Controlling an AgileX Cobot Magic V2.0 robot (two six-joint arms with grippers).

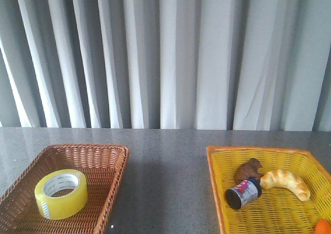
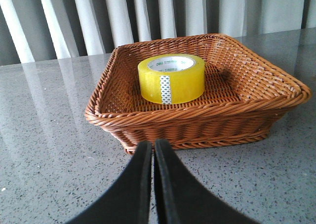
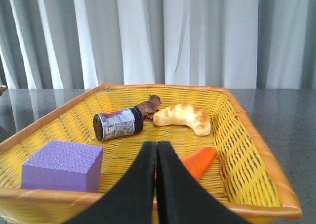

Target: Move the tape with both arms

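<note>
The yellow tape roll (image 1: 61, 193) with its white printed core lies flat in the brown wicker basket (image 1: 103, 156) at the front left. It also shows in the left wrist view (image 2: 171, 78), in the middle of that basket (image 2: 276, 85). My left gripper (image 2: 153, 146) is shut and empty, low over the table just outside the basket's near wall. My right gripper (image 3: 156, 146) is shut and empty, above the near rim of the yellow basket (image 3: 256, 135). Neither arm shows in the front view.
The yellow basket (image 1: 217, 177) at the front right holds a pale croissant (image 1: 286, 182), a small dark jar (image 1: 243, 192) on its side, a brown piece (image 1: 248, 169), an orange carrot-like piece (image 3: 200, 160) and a purple block (image 3: 64, 164). Grey curtains hang behind the speckled table.
</note>
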